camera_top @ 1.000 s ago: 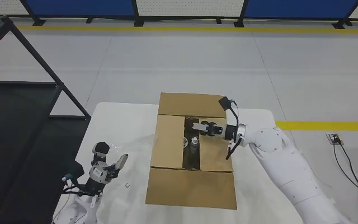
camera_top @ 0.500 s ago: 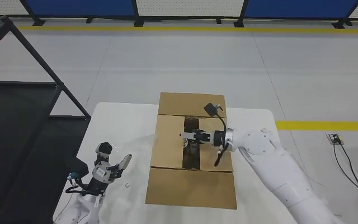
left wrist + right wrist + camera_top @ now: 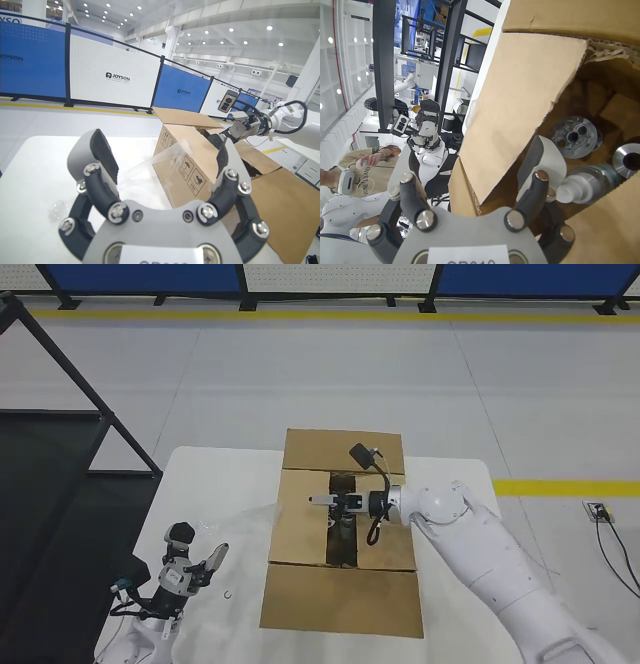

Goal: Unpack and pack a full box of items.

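Whereas a sec. ago the right pincer point(image 3: 473, 150) stood over the box's right-hand flap, it has since crossed the centre gap and now sits at the edge of the left flap point(image 3: 300, 516). It is released, w/ the flap edge btwn its fingers and nothing gripped; contact w/ the cardboard cannot be confirmed. Assessment: unpacking not yet begun; arm appears set to lift that flap & widen access. Left pincer point(image 3: 162, 141) has shifted only slightly and hangs low over the near-left part of the tabletop point(image 3: 200, 479), released & empty, w/ a clear plastic bag point(image 3: 150, 165) lying btwn it and the box point(image 3: 340, 599). Box condition: brown corrugated, mid-tabletop, far & near flaps folded out, side flaps part-closed, ragged tear along left flap's edge. Contents seen thru gap: white-capped bottle point(image 3: 585, 183), cast metal disc point(image 3: 575, 136) w/ holes, metal cylinder point(image 3: 626, 156), all inside the box.
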`<action>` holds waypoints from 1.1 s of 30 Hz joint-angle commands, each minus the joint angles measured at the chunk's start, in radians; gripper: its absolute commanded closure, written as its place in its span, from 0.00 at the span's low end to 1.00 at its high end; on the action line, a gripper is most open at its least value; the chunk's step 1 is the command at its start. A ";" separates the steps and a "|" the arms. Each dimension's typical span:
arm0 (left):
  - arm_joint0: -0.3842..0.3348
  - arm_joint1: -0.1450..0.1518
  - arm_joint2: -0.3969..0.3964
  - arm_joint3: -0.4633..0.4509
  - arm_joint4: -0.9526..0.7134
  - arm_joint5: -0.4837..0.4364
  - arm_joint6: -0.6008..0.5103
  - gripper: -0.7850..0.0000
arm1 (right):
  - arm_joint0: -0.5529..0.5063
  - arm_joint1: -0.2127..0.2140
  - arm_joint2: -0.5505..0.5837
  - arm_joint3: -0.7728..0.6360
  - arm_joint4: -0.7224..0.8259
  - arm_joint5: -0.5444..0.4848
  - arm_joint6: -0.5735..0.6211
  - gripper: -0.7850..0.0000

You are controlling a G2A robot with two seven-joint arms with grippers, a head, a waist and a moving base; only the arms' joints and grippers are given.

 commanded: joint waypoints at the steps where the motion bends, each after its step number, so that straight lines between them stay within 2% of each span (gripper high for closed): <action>1: 0.003 0.000 -0.002 -0.001 -0.001 -0.003 0.002 0.00 | 0.012 -0.010 -0.009 0.024 0.007 0.005 0.000 0.00; 10: 0.008 -0.002 -0.008 0.000 -0.003 -0.010 0.004 0.00 | 0.047 -0.043 -0.015 0.097 0.056 -0.068 0.028 0.00; 18: 0.007 -0.005 -0.005 0.002 0.002 -0.014 0.006 0.00 | 0.053 -0.047 0.008 0.068 0.059 -0.118 0.038 0.00; 27: 0.008 -0.007 -0.016 0.009 -0.006 -0.020 0.015 0.00 | 0.069 -0.061 0.005 -0.039 0.018 -0.078 -0.012 0.00; 33: 0.019 -0.006 -0.042 0.009 -0.022 -0.032 0.035 0.00 | 0.102 -0.096 -0.041 -0.069 0.009 -0.019 -0.041 0.00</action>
